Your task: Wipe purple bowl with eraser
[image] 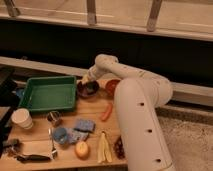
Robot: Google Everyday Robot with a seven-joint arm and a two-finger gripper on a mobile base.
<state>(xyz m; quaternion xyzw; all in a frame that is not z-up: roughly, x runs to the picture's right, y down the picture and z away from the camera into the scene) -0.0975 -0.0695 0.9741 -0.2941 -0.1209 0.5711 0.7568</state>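
My gripper [88, 82] hangs over the purple bowl [87, 89], down at its upper rim, fingers drawn tight together. Something dark sits beneath it inside the bowl; I take it for the eraser [89, 88], though I cannot tell whether my fingers actually hold it.

At three o'clock from the purple bowl, just beside it, stands the orange-red bowl [111, 86]; I cannot see what is in it. At nine o'clock lies the green tray [49, 93], touching or nearly touching the purple bowl, with nothing showing inside.

Toward five o'clock a carrot [106, 112] lies on the wooden table [90, 152]. Toward six o'clock is a blue sponge [84, 125], with a small blue cup [60, 135] at its eight o'clock. A metal cup [53, 118] stands below the tray, and a white cup [22, 119] at its nine o'clock. Along the near edge are an orange fruit [81, 149], a banana [104, 148] and dark grapes [119, 148].
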